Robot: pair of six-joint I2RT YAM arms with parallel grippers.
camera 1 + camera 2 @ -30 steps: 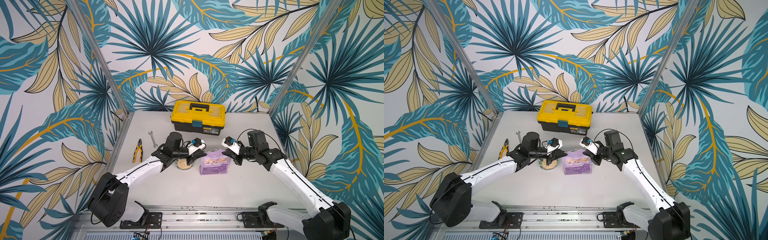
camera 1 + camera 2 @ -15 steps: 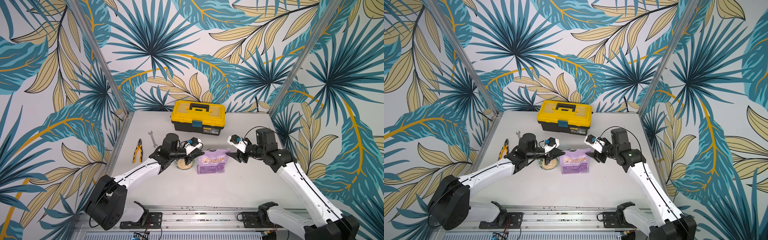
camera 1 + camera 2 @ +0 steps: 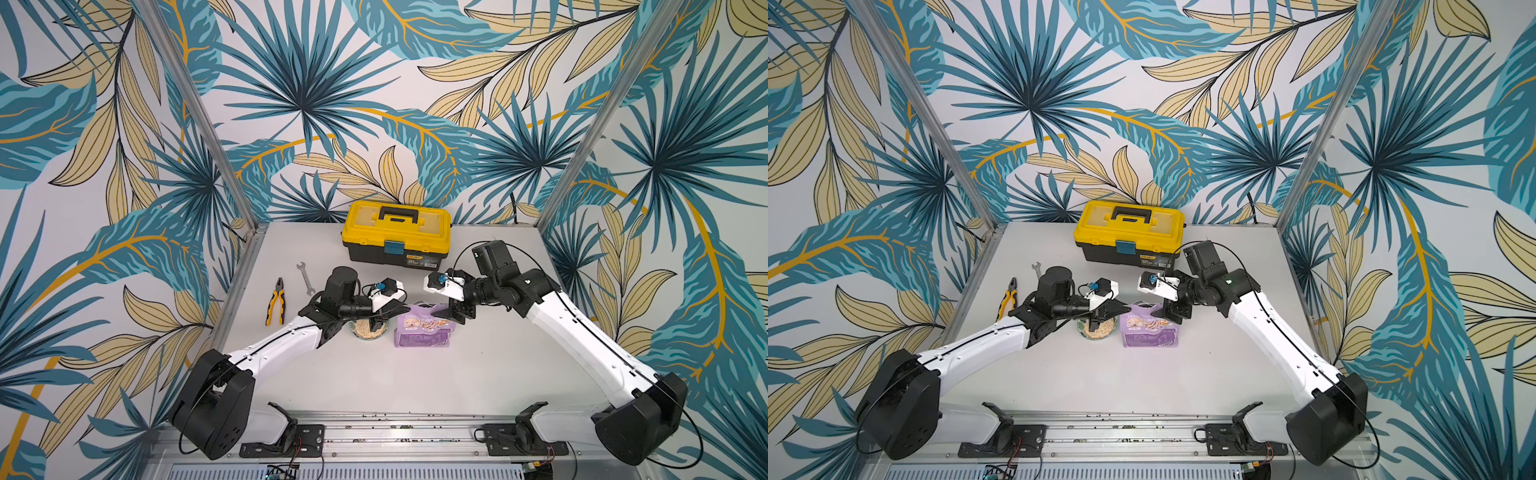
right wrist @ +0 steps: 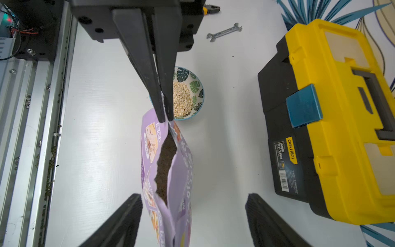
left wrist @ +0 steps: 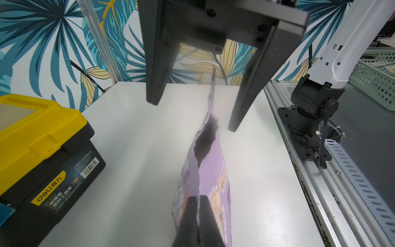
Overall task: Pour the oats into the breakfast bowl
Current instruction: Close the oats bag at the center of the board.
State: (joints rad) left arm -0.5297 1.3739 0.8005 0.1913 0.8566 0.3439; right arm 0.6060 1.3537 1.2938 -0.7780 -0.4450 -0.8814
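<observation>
**Pouch upright beside the bowl, steadied by one gripper.**

In both top views, the pouch [image 3: 422, 332] stands on the table just beside the bowl [image 3: 357, 336], which already holds oats [image 3: 369, 328]. In the left wrist view, the right gripper [image 5: 192, 115] is open, with its jaws either side of the pouch top and clear of it. In the right wrist view, the left gripper [image 4: 164, 119] is clamped on the pouch corner nearest the bowl, apparently to keep the pouch from tipping.

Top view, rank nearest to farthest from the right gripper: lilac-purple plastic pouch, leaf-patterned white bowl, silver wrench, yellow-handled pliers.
1. lilac-purple plastic pouch: its end sits beside the right gripper.
2. leaf-patterned white bowl: just beyond the pouch, on the robot's left.
3. silver wrench: farther left, toward the back.
4. yellow-handled pliers: near the table's left edge.
</observation>
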